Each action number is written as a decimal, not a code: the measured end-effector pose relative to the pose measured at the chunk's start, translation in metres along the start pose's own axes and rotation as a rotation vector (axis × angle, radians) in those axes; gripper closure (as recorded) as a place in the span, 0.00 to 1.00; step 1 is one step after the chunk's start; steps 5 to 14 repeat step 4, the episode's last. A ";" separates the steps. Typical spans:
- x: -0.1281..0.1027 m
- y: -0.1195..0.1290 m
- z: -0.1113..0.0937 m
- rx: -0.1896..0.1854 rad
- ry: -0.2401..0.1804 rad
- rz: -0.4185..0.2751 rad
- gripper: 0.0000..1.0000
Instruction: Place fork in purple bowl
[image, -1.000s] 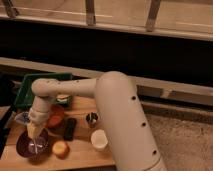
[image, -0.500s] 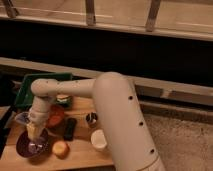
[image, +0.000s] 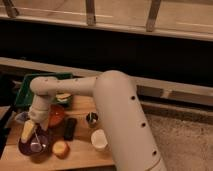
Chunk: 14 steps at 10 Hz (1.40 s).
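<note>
Wooden tabletop (image: 80, 152) carries a green tray (image: 25, 92) at the back. Reaching down over the round purple bowl (image: 34, 145) at the front left is the white arm's yellowish gripper (image: 28, 132); whether it grips anything, I cannot tell. A thin silvery fork (image: 36, 145) lies inside that bowl, with a red-orange bowl (image: 56, 116) and white cup (image: 99, 139) near.

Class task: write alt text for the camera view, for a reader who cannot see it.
A white robot arm reaches down over a wooden table, its gripper poised above the purple bowl, where a thin silvery fork seems to rest. Nearby sit a red bowl, a dark remote-like object, a white cup and a green bin.
</note>
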 end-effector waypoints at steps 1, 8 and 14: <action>0.002 0.000 -0.018 0.044 -0.021 0.009 0.26; 0.016 0.006 -0.080 0.200 -0.124 0.055 0.26; 0.016 0.006 -0.080 0.200 -0.124 0.055 0.26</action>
